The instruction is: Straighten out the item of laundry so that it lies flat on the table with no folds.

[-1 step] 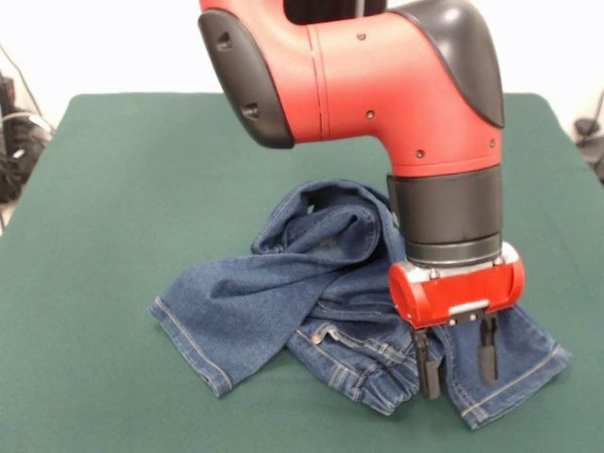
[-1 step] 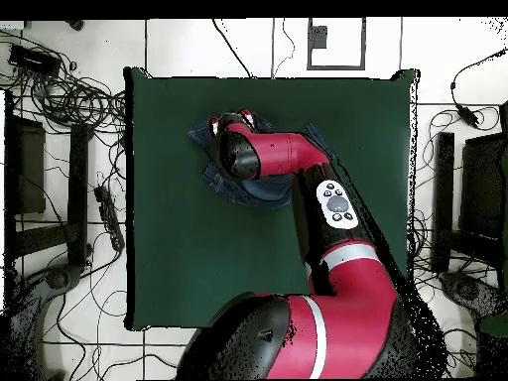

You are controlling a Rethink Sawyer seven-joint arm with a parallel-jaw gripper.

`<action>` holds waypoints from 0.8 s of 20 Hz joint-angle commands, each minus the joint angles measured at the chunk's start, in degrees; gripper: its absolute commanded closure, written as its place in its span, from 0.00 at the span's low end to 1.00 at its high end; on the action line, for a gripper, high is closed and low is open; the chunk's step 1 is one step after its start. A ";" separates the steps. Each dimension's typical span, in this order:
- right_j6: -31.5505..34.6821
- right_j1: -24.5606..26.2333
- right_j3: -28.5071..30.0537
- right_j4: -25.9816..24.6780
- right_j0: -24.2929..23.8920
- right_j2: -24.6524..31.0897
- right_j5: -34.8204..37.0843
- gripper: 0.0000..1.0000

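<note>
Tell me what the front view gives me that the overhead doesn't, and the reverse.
Front view only: the gripper with its two black fingers apart, down at the jeans, and the jeans' bunched, folded state, one leg spread to the picture's left, another hem at the lower right. Overhead view only: all four edges of the table, with the jeans lying toward the far side from the robot's base, mostly hidden under the arm; cables on the floor around. Both: the jeans not yet flat, arm above them.
</note>
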 commanded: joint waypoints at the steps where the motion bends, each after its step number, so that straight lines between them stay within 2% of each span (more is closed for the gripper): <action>1: 1.94 5.01 3.17 2.62 1.82 3.83 11.40 0.00; 4: -0.25 6.67 1.84 3.97 1.76 4.43 17.30 0.00; 10: -2.55 9.62 -1.14 4.87 1.65 5.40 22.67 0.00; 14: -3.62 11.61 -3.10 4.71 2.28 4.76 24.51 0.00; 16: -3.73 12.55 -3.02 3.94 2.09 4.86 22.19 0.00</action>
